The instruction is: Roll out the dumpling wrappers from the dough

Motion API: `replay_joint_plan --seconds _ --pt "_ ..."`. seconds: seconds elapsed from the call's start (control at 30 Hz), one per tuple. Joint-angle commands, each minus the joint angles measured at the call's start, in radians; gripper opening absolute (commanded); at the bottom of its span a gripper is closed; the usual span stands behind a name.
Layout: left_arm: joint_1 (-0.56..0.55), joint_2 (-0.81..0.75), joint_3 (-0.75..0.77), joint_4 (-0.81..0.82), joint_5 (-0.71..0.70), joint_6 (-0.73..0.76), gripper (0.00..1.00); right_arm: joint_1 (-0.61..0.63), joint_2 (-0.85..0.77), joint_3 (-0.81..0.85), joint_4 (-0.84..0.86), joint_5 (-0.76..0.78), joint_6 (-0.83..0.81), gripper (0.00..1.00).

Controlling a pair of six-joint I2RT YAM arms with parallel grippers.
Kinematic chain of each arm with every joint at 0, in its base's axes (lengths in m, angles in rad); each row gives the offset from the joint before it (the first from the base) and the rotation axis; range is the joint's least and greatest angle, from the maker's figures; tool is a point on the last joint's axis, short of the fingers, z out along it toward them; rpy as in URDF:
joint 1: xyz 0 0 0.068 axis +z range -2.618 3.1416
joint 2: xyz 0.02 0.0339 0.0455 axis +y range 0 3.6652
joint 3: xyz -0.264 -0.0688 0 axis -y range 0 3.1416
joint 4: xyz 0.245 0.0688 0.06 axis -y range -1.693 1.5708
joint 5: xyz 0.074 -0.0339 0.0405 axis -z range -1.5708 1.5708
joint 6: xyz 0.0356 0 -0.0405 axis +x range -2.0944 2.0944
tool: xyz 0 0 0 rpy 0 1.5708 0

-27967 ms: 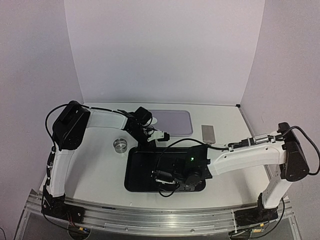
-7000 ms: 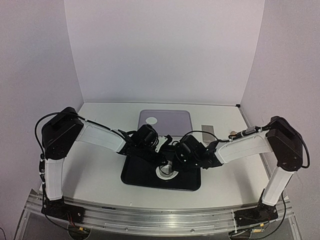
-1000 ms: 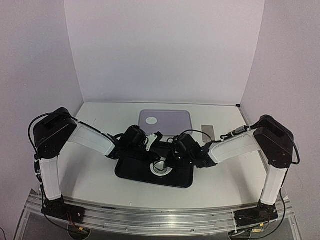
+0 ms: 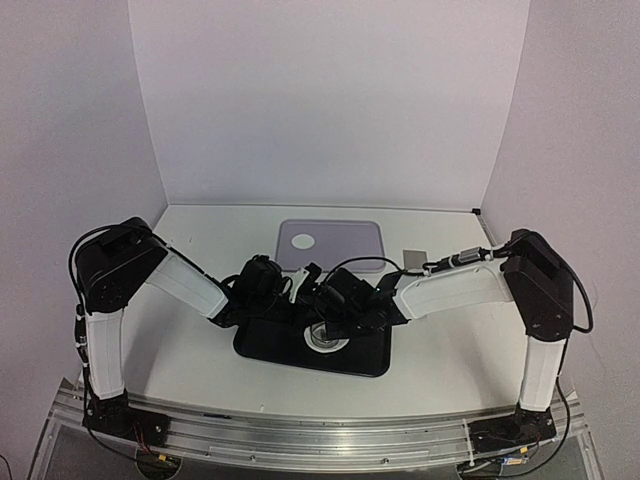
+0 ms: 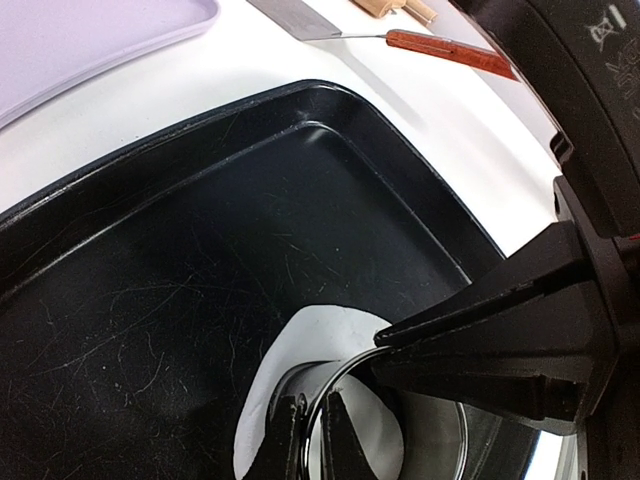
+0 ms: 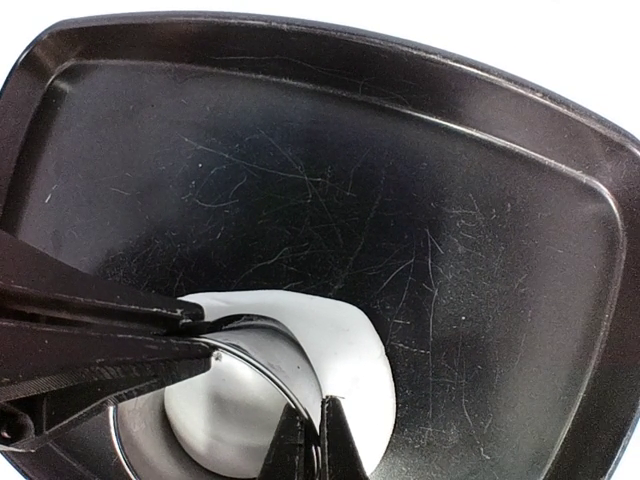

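The dough (image 4: pixel 337 347) is a flattened white patch in the black tray (image 4: pixel 265 345). A metal ring cutter (image 4: pixel 323 336) stands on it. My left gripper (image 4: pixel 305 303) and right gripper (image 4: pixel 322 312) meet over it. In the left wrist view the left gripper (image 5: pixel 310 425) is shut on the cutter's rim (image 5: pixel 340 378), with dough (image 5: pixel 300 340) around it. In the right wrist view the right gripper (image 6: pixel 312 432) is shut on the cutter's rim (image 6: pixel 262 350), with dough (image 6: pixel 350 340) outside and inside the ring. One dumpling wrapper (image 4: pixel 301 241) lies on the lilac tray (image 4: pixel 350 242).
A metal scraper (image 4: pixel 414 259) lies right of the lilac tray; its blade (image 5: pixel 300 15), red handle (image 5: pixel 450 52) and a wooden rolling pin (image 5: pixel 395 8) show in the left wrist view. The black tray's raised rim (image 6: pixel 560 120) surrounds the dough.
The right gripper has shifted slightly toward the back left while staying on the cutter. The right arm reaches further left, and the black tray sits a little differently.
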Motion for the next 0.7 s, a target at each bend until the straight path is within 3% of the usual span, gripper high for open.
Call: replay_joint_plan --seconds 0.0,0.27,0.43,0.53,0.67 --pt "-0.023 0.13 -0.096 -0.449 0.064 0.075 0.0 -0.007 0.08 -0.069 -0.136 -0.052 -0.067 0.0" --pt "-0.027 0.101 -0.068 -0.472 0.045 0.118 0.0 -0.051 0.075 -0.241 -0.132 -0.037 -0.01 0.0" --pt "0.077 0.124 -0.055 -0.524 0.055 0.059 0.0 -0.049 0.143 -0.112 -0.136 -0.048 -0.052 0.0" --pt "0.08 0.12 -0.052 -0.54 0.07 0.064 0.0 -0.045 0.167 -0.017 -0.139 -0.053 -0.088 0.0" --pt "0.076 0.11 -0.046 -0.565 0.104 0.055 0.0 -0.048 0.129 -0.009 -0.142 -0.028 -0.127 0.0"
